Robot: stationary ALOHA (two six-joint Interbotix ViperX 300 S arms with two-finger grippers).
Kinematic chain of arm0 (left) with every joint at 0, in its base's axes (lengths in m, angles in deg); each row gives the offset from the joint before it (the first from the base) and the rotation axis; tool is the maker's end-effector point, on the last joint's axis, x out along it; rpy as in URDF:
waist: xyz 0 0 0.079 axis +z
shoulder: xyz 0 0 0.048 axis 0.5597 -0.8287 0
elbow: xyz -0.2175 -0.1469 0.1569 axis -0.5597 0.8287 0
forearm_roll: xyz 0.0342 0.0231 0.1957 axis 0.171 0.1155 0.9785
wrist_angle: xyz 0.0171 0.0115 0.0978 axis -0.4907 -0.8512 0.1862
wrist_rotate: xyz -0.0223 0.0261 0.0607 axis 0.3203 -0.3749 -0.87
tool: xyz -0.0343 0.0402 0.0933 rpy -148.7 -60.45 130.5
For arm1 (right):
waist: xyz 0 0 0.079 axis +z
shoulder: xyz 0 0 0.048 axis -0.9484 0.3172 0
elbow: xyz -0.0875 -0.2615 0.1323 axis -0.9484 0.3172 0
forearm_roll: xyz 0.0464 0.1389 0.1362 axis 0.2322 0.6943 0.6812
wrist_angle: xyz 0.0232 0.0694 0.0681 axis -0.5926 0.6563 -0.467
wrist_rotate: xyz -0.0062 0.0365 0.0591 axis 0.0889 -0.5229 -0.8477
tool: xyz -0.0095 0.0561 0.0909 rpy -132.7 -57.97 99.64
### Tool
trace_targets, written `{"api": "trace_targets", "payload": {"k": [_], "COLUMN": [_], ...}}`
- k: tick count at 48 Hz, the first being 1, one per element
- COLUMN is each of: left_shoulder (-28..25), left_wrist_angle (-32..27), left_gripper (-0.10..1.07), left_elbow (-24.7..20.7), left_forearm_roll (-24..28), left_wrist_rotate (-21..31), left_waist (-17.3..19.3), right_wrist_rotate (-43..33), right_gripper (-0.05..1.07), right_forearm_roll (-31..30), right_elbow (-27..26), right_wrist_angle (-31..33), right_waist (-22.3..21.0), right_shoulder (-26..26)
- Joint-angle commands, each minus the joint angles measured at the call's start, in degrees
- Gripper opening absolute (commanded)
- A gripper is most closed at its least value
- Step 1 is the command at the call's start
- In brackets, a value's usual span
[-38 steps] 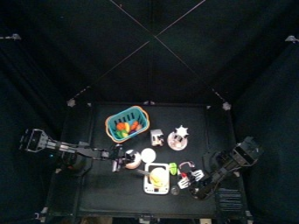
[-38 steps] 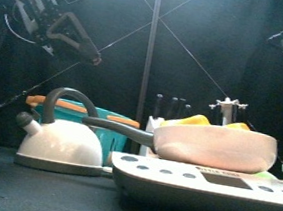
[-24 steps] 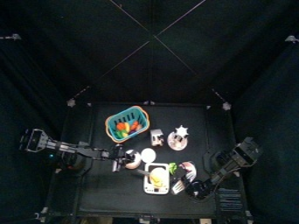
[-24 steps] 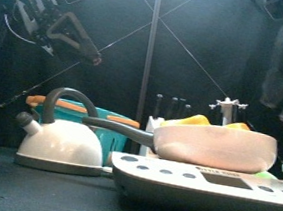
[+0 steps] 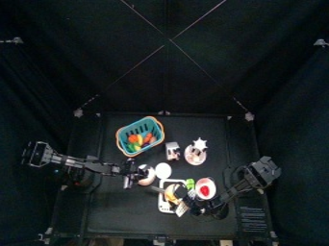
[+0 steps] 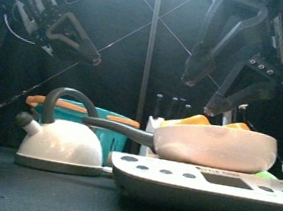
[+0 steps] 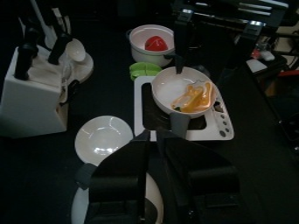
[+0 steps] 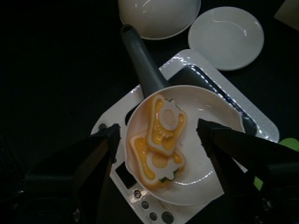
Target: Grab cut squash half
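Left of the pan, the left gripper hangs in the air above and beside the white kettle; whether its claw is wide or narrow cannot be told from these views. The kettle stands just beside the pan's long dark handle. The pan itself sits on a white cooktop, near the table's front edge. The cut squash half lies inside the pan, pale cream with a yellow-orange edge, touching another yellow piece whose kind cannot be made out. Directly above the pan, the right gripper hovers with its claw spread wide, one jaw to each side of the squash half and touching nothing. Right of the pan, a white bowl holds a red piece.
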Motion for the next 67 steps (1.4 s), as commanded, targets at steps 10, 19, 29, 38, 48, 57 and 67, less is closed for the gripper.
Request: {"api": "trace_targets", "payload": {"k": [10,19,29,38,48,57,67], "left_shoulder": [0.2,0.2,0.2,0.2,0.2,0.2,0.2], "left_wrist_angle": [0.4,0.4,0.4,0.4,0.4,0.4,0.4], "left_gripper": [0.59,0.59,0.59,0.59,0.59,0.59,0.59], "left_elbow": [-0.5,-0.5,-0.5,-0.5,-0.5,-0.5,-0.4], "left_forearm_roll": [-0.1,-0.1,-0.1,-0.1,-0.1,0.0,-0.1], "left_wrist_rotate": [-0.1,-0.1,-0.1,-0.1,-0.1,-0.1,-0.1], "left_waist": [0.2,0.2,0.2,0.2,0.2,0.2,0.2], "right_wrist_rotate": [0.0,-0.1,-0.1,-0.2,-0.2,-0.3,-0.2], "right_gripper": [1.00,1.00,0.99,0.92,0.80,0.68,0.58], "right_forearm_roll": [-0.2,-0.1,-0.1,0.1,0.1,0.1,-0.1], "right_elbow": [-1.5,-1.4,-1.7,-1.8,-2.3,-2.4,-2.9], "right_wrist_angle": [-1.5,-1.8,-2.8,-3.3,-3.3,-3.3,-3.0], "right_waist": [-1.6,-2.6,-3.2,-3.6,-4.2,-5.0,-5.4], "right_shoulder": [2.1,3.7,4.7,5.5,5.6,5.8,6.3]}}
